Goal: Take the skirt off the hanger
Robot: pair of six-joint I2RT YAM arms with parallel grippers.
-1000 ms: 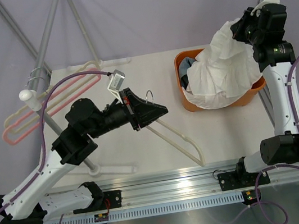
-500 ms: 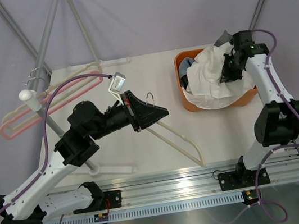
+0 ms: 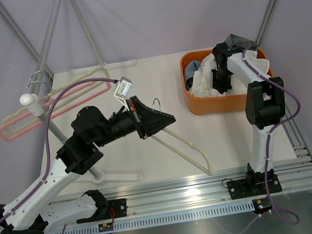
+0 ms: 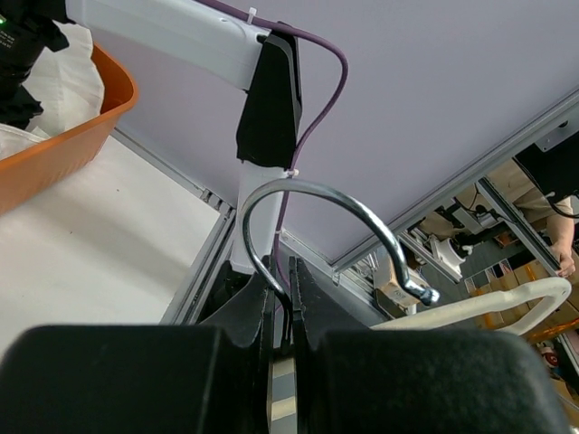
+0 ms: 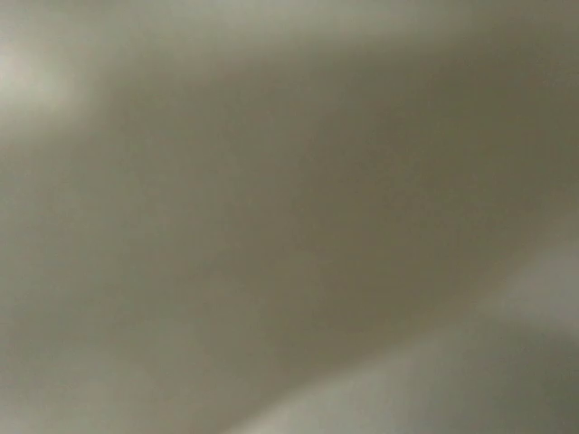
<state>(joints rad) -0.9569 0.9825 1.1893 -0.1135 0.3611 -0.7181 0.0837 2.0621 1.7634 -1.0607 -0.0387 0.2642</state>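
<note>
While the left gripper [image 3: 165,117] is clenched on the metal hook [image 3: 155,101] of the cream hanger [image 3: 187,147], the hanger carries no cloth. In the left wrist view the fingers [image 4: 312,303] pinch the hook's stem.

- Skirt [image 3: 200,80]: white cloth lying in the orange bin [image 3: 219,104], off the hanger, heaped around the right gripper [image 3: 221,80].
- Right gripper: reaches down into the bin among the cloth. I cannot tell whether it is released or grasping; the right wrist view is a grey-beige blur.
- Blue cloth [image 3: 192,66] shows at the bin's far left corner.

Edges and room:
- The bin sits at the table's [image 3: 231,140] far right, close to the right edge.
- The hanger's long arm slants toward the near edge, and its bend stops just short of the rail.
- Bare tabletop lies between hanger and bin.
- Left side: a rack pole [image 3: 58,138] with a pink hanger [image 3: 10,133] hung on it, overhanging the table's left edge.

Writing: a small silver camera is mounted on the left gripper near the hook, too small to read.
</note>
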